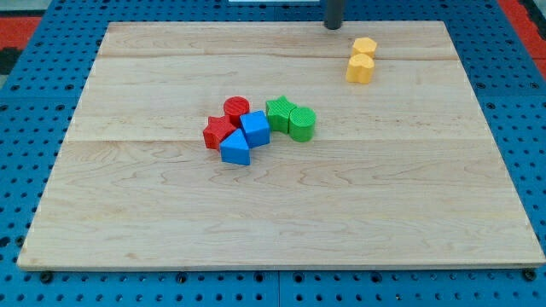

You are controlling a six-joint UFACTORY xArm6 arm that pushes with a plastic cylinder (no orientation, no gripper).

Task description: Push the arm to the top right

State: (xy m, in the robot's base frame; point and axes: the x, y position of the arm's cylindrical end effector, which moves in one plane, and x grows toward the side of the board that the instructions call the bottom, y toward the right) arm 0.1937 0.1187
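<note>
My tip shows at the view's top, right of centre, resting on the wooden board near its far edge. It is just up and left of two yellow blocks, a yellow hexagon-like block and a yellow heart-like block, which touch each other. The tip is apart from them. In the middle of the board lies a cluster: a red cylinder, a red star, a blue cube, a blue wedge-like block, a green star and a green cylinder.
The board sits on a blue pegboard surface that shows on all sides. A red patch shows in the view's top left corner and another in the top right corner.
</note>
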